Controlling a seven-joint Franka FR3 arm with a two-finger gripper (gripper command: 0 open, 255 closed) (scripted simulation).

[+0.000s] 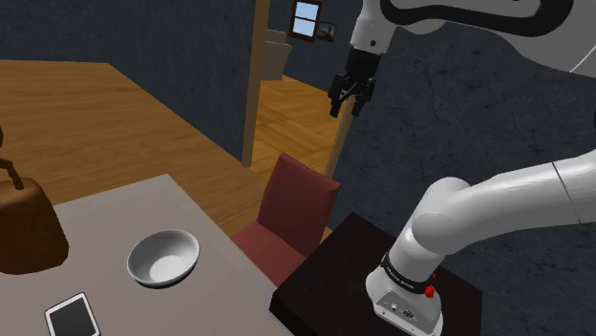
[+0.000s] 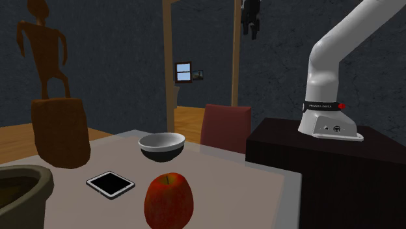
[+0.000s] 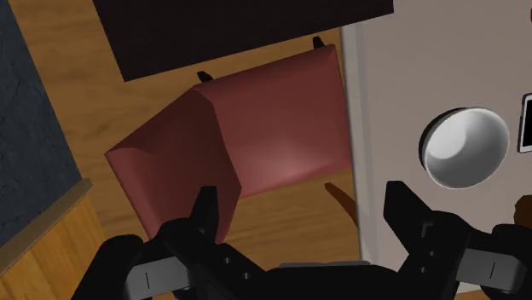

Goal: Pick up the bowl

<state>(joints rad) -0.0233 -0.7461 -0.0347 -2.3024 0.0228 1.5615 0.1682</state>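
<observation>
Gripper (image 1: pixel 351 95) high, jaws spread wide, empty. Bowl (image 1: pixel 163 258) sits toward eight o'clock in the shoulder view. Swing over it, then straddle one rim.

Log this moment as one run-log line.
gripper: open, empty, high over red chair | bowl: upright on table, untouched | stage: pre-approach

Arm (image 1: pixel 497 202) reaching high, jaws wide apart

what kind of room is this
Likely a dining area in a house: a grey table holding a bowl and an apple, a red chair beside it, and wooden floor beyond.
</observation>
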